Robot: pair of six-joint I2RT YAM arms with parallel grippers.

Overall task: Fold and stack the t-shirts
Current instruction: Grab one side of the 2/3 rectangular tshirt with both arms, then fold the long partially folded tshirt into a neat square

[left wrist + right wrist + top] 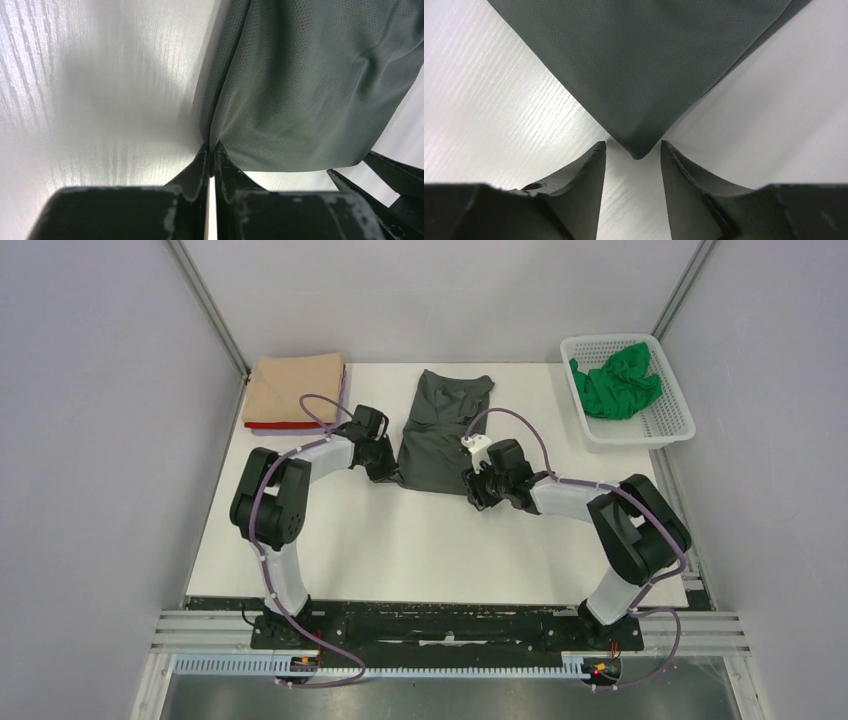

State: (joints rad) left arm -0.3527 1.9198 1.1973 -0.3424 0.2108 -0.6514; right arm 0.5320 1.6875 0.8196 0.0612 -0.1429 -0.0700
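A dark grey t-shirt (440,430) lies folded lengthwise on the white table (420,540), running from mid-table towards the back. My left gripper (385,468) sits at its near left corner, and in the left wrist view the left gripper (212,147) is shut on the edge of the dark grey t-shirt (310,90). My right gripper (478,490) is at the near right corner. There the right gripper (633,146) stands open, with the corner of the dark grey t-shirt (644,65) between its fingertips and not pinched.
A folded tan t-shirt (296,388) lies on a red t-shirt (272,428) at the back left corner. A white mesh basket (668,420) at the back right holds a crumpled green t-shirt (615,382). Grey walls enclose the table.
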